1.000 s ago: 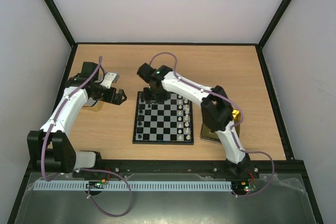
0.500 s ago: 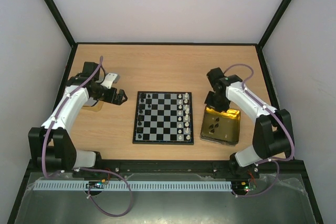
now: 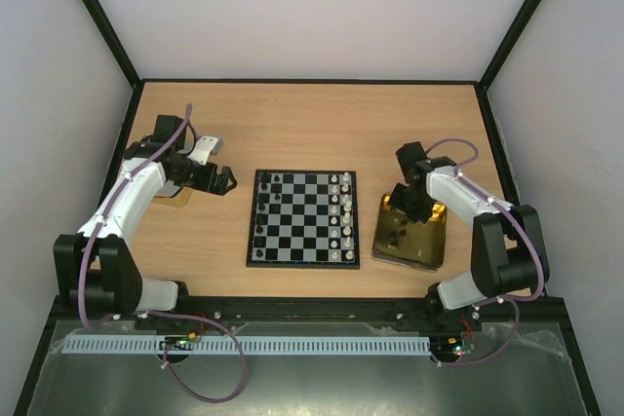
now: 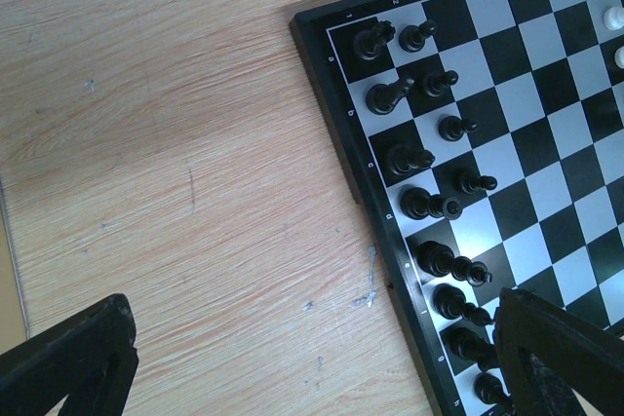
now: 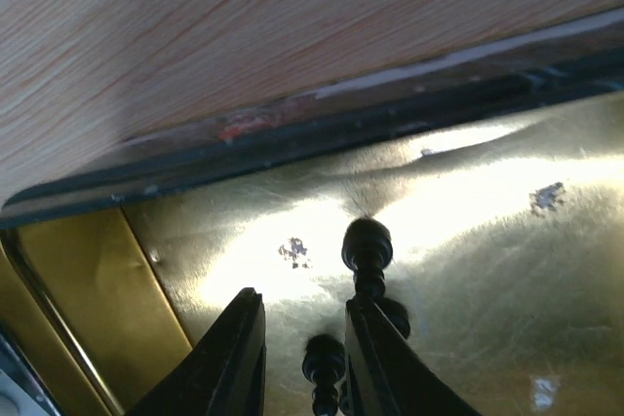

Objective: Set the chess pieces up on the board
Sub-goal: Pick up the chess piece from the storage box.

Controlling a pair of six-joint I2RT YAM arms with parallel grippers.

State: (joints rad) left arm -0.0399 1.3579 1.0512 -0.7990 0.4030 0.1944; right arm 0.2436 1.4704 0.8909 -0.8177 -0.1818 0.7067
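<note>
The board (image 3: 302,231) lies in the middle of the table, with black chess pieces (image 3: 265,216) along its left side and white ones (image 3: 341,216) along its right. My left gripper (image 3: 224,179) hovers wide open over bare wood left of the board (image 4: 507,75), and nothing is between its fingers (image 4: 68,362). Two rows of black pieces (image 4: 429,153) stand along the board's near edge in the left wrist view. My right gripper (image 3: 409,209) is down in the gold tin (image 5: 487,202), jaws narrowly open. A black piece (image 5: 324,367) lies between its fingers, not clamped. Another black piece (image 5: 367,245) lies just past the right finger (image 5: 375,358).
The gold tin (image 3: 429,250) stands right of the board and holds a few loose black pieces (image 3: 398,237). A gold-coloured object (image 3: 177,199) sits under my left arm. Black frame rails edge the table, and white walls enclose it.
My right arm has swung from the board's far left corner over to the gold tin and lowered into it. The left arm has not moved.
</note>
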